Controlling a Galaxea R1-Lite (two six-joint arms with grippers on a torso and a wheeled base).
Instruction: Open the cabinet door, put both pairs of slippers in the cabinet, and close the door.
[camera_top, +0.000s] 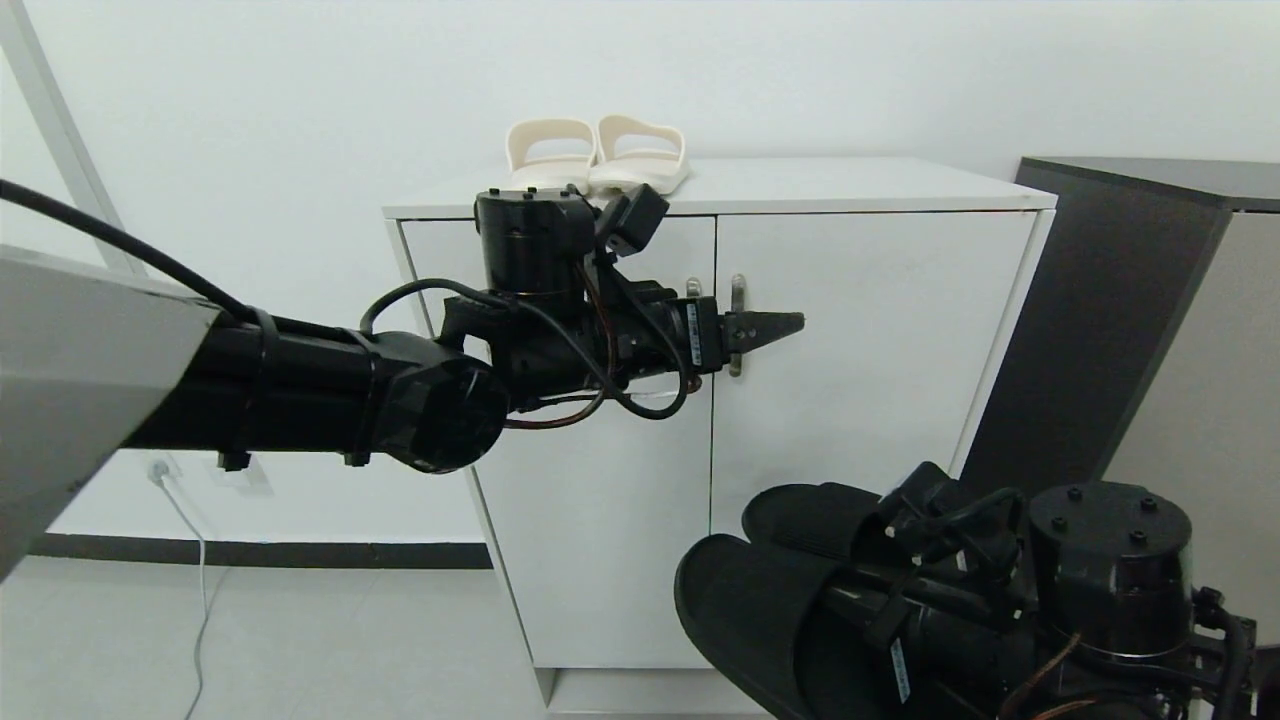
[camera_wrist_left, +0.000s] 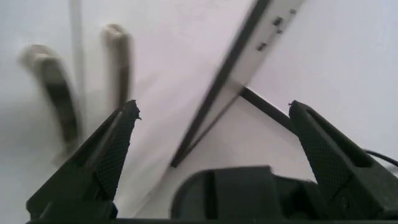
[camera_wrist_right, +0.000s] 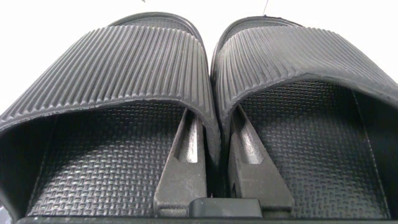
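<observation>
The white cabinet (camera_top: 870, 350) stands against the wall with both doors looking closed, its two upright handles (camera_top: 737, 292) side by side at the middle seam. On top of the cabinet, towards its back left, the cream slippers (camera_top: 597, 155) sit as a pair, touching each other. The left gripper (camera_top: 775, 327) is held level in front of the cabinet's upper half, its tips just past the handle of the right-hand door. In the left wrist view its jaws stand wide apart, holding nothing, with both handles ahead of one finger (camera_wrist_left: 115, 152). The black slippers (camera_top: 770, 590) hang in front of the cabinet's lower right corner, off the floor, toes pointing to the left. The right gripper (camera_wrist_right: 216, 118) is closed narrowly on them, its two fingers (camera_wrist_right: 183, 165) reaching one into each slipper and pinching the inner walls of the ribbed straps together. A dark grey unit (camera_top: 1100, 330) stands just beside the cabinet's right side.
</observation>
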